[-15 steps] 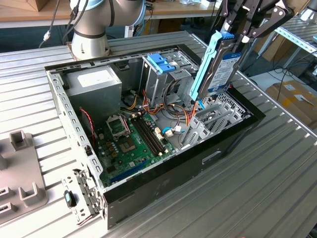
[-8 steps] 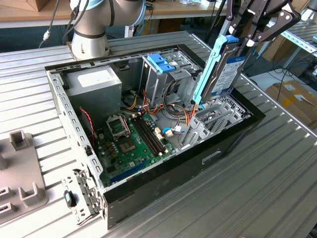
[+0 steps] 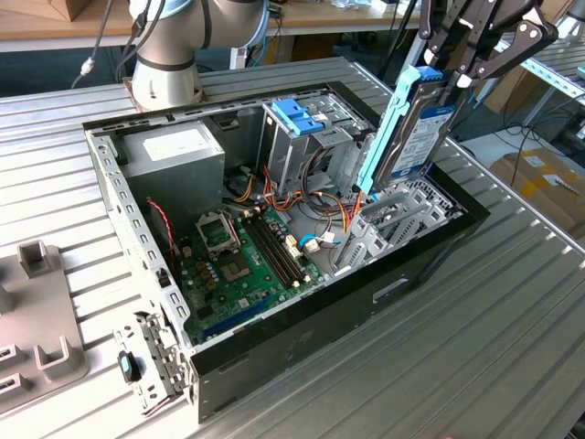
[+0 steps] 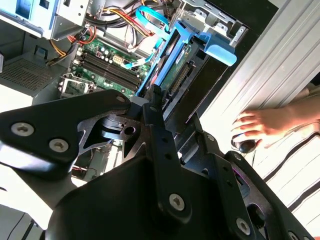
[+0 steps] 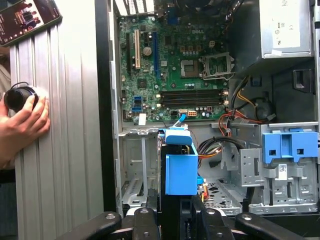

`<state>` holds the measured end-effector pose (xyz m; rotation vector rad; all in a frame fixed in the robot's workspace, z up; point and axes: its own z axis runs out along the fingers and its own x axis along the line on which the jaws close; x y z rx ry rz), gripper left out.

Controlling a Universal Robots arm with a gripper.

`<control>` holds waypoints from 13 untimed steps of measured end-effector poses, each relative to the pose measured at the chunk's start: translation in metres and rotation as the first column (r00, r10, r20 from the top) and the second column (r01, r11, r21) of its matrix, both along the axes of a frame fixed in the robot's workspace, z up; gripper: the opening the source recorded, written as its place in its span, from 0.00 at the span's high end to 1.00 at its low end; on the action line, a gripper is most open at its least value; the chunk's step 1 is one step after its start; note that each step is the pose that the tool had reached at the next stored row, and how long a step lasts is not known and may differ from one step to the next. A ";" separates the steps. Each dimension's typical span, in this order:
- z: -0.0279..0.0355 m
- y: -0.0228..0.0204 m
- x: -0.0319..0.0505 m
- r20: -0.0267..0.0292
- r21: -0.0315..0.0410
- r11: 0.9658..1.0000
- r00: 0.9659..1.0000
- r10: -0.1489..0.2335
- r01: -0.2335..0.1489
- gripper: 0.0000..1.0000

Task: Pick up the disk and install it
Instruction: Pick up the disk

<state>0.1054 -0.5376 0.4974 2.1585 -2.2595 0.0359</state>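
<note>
The disk (image 3: 416,128), silver with a printed label and a blue plastic edge frame, hangs almost on edge over the open computer case (image 3: 416,261), at the end on the exterior view's right. My gripper (image 3: 450,75) is shut on its upper end, with the black fingers (image 3: 475,59) clamping both faces. In the second wrist view the disk (image 4: 172,65) points down from the gripper (image 4: 156,102) toward the case interior. In the first wrist view the disk's blue frame (image 5: 180,172) stands just beyond the gripper (image 5: 172,220), above a metal drive bay (image 5: 137,170).
Inside the case lie a green motherboard (image 3: 242,256), a grey power supply box (image 3: 174,151) and a metal cage with a blue handle (image 3: 297,119), with loose cables (image 3: 315,206) between. A person's hand (image 5: 22,117) rests on a black knob on the table beside the case. Grey fixtures (image 3: 37,311) sit at the exterior view's left.
</note>
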 end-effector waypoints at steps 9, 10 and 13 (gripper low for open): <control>-0.0002 0.0000 0.0001 0.000 0.000 1.000 1.000 -0.013 0.013 0.65; -0.0002 0.0000 0.0001 0.000 0.000 1.000 1.000 -0.013 0.013 0.65; -0.0002 0.0000 0.0001 0.000 0.000 1.000 1.000 -0.013 0.013 0.65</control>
